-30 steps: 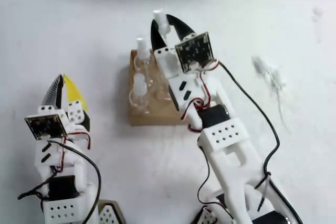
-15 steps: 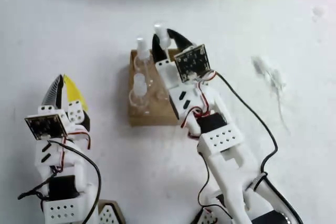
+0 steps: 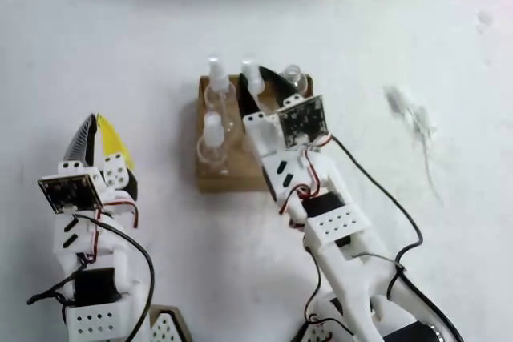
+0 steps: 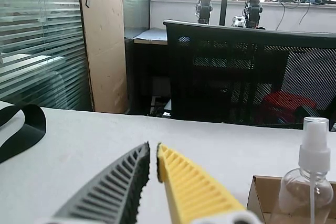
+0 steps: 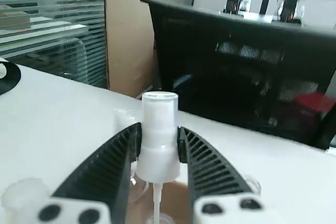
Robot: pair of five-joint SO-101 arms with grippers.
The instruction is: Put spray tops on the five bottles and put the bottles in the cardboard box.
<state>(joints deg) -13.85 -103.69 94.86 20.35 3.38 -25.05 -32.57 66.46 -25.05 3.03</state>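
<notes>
Your right tool [image 3: 255, 82] has drawn back from beyond the far edge of the cardboard box [image 3: 232, 179] and now sits over the box, so the spray top [image 3: 252, 74] it carries looks lined up for seating.

From the high view, two bottles [image 3: 213, 130] with tops on stand in the box's left side. A clear bottle [image 3: 293, 78] that looks uncapped is in the far right corner. Your left tool [image 3: 94, 127] rests on the desk [image 3: 120, 54], well apart from the box.

The left wrist view shows the left tool [image 4: 153, 150] with its grey and yellow fingers together and holding nothing. One capped bottle [image 4: 312, 182] is in view off to one side.

In the right wrist view, the right tool [image 5: 158, 129] is clamped on the spray top [image 5: 159, 108]. Its dip tube [image 5: 156, 200] hangs bare, so capping is probably your next step.
</notes>
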